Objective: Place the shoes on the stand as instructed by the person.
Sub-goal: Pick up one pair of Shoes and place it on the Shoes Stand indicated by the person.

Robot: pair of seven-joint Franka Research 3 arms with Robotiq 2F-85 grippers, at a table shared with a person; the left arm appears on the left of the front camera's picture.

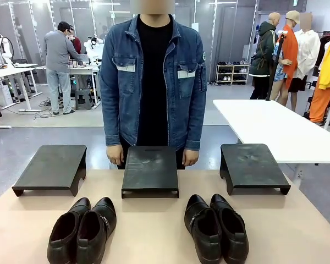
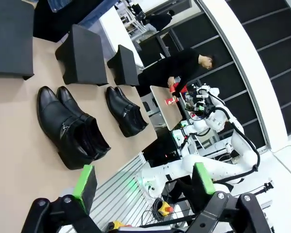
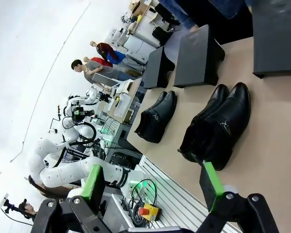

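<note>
Two pairs of glossy black shoes stand on the tan table near its front edge. The left pair [image 1: 82, 230] sits before the left stand [image 1: 52, 168]. The right pair [image 1: 217, 228], with a strap across the top, sits between the middle stand [image 1: 150, 169] and the right stand [image 1: 252, 166]. The person [image 1: 154, 82] stands behind the middle stand with both hands hanging at their sides. My left gripper [image 2: 144, 182] hangs open off the table's edge, above and short of the left pair [image 2: 70, 126]. My right gripper [image 3: 152, 183] is open too, back from the right pair [image 3: 218, 128].
The three black stands line the far half of the table [image 1: 154, 242]. A white table [image 1: 280, 129] stands at the back right, beyond the right stand. Other people and workbenches are farther off in the room.
</note>
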